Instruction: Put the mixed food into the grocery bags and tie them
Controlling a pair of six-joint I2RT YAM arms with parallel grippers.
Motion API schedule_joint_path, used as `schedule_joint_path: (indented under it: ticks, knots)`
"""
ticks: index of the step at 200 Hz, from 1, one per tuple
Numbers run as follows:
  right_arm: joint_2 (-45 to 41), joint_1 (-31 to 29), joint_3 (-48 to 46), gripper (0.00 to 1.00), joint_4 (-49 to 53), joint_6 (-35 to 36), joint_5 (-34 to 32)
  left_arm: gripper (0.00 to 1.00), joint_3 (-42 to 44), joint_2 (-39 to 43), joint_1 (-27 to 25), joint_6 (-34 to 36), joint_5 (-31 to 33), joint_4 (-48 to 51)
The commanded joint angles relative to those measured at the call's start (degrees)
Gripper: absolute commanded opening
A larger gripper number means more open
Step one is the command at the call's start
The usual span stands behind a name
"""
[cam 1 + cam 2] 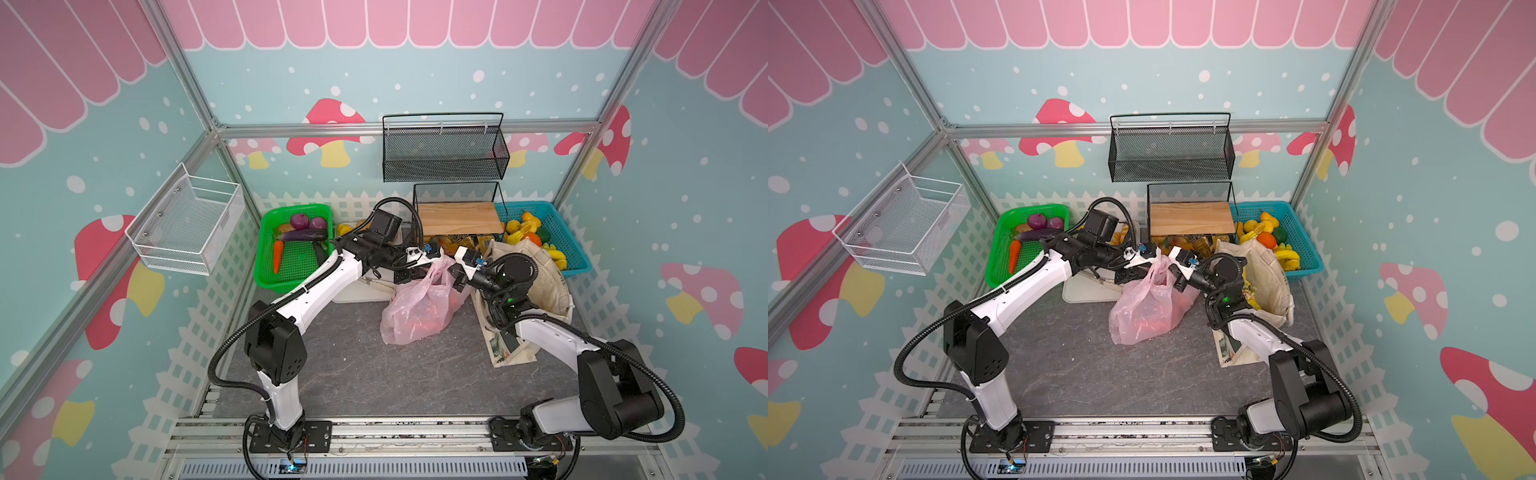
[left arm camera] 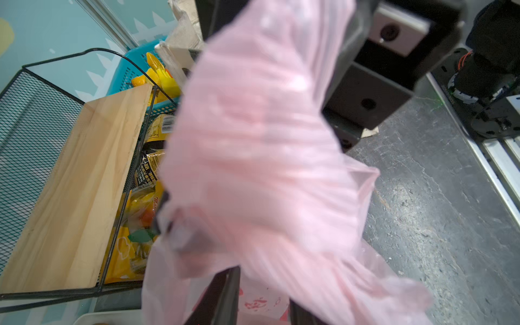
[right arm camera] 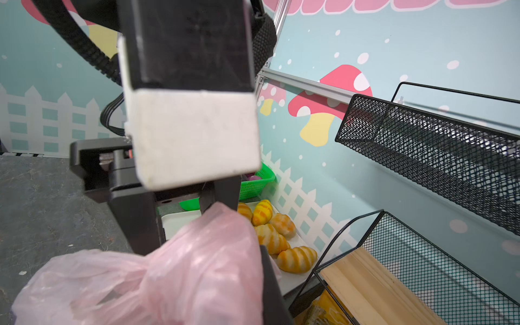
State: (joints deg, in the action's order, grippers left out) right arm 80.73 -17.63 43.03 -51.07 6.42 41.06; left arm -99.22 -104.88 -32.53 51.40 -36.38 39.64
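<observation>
The right tool (image 1: 455, 277) has its jaws together, seemingly pinching bunched film atop the pink bag (image 1: 415, 316). The left tool (image 1: 422, 274) opposite is veiled in that film, and I cannot tell whether it grips. Below both, the bag's loaded body slumps on the worktop (image 1: 353, 365); it looks thin, slippery and easily torn, so it is best taken by its gathered handles.

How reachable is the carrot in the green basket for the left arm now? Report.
Likely yes: the carrot lies uncovered in the green basket beside that arm, though the left pincer is busy at the pink bag.
</observation>
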Motion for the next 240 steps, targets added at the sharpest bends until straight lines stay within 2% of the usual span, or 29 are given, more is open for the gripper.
schedule_joint_path:
  ticks: [1,19,45,60,82,97,113,130,158,184,214,240]
  knots:
    - [-2.7,-0.2,0.3,0.00,2.3,3.4,-2.3,0.40,3.4,4.0,0.2,-7.9,9.6,-5.6]
    - [-4.0,-0.3,0.1,0.00,4.9,5.4,-3.8,0.47,6.3,6.9,1.7,-15.0,16.5,-11.9]
    - [-5.2,-0.3,-0.5,0.00,6.1,6.2,-4.1,0.56,10.4,11.7,3.3,-22.3,16.6,-18.4]
    - [-5.6,-0.3,-0.7,0.00,6.6,6.0,-4.0,0.61,12.8,14.7,3.4,-22.8,11.9,-19.0]
    - [-5.8,-0.4,-0.5,0.00,6.9,5.8,-3.8,0.71,15.6,17.6,3.2,-22.8,0.6,-18.0]
    - [-5.6,-0.6,-0.3,0.00,7.1,5.7,-3.6,0.74,15.9,18.1,2.3,-21.5,-2.1,-16.5]
    - [-5.4,-0.8,-0.1,0.00,7.3,5.8,-3.6,0.77,14.0,16.8,-0.4,-18.7,0.7,-13.3]
    - [-5.2,-1.0,0.1,0.00,7.3,5.6,-3.5,0.78,10.6,13.8,-3.0,-15.4,7.5,-9.7]
    - [-5.1,-1.2,0.2,0.00,7.5,5.7,-3.5,0.79,5.2,8.4,-3.8,-14.4,12.0,-6.6]
    - [-4.9,-1.3,0.4,0.00,7.9,5.9,-3.4,0.72,2.8,5.8,-3.9,-14.6,13.1,-6.6]
    - [-5.0,-1.3,0.6,0.00,9.5,7.1,-3.8,0.54,2.9,5.9,-3.8,-14.5,13.3,-7.4]
    - [-5.3,-1.3,0.9,0.00,11.3,8.3,-4.0,0.34,4.4,6.7,-3.7,-13.9,14.2,-9.7]
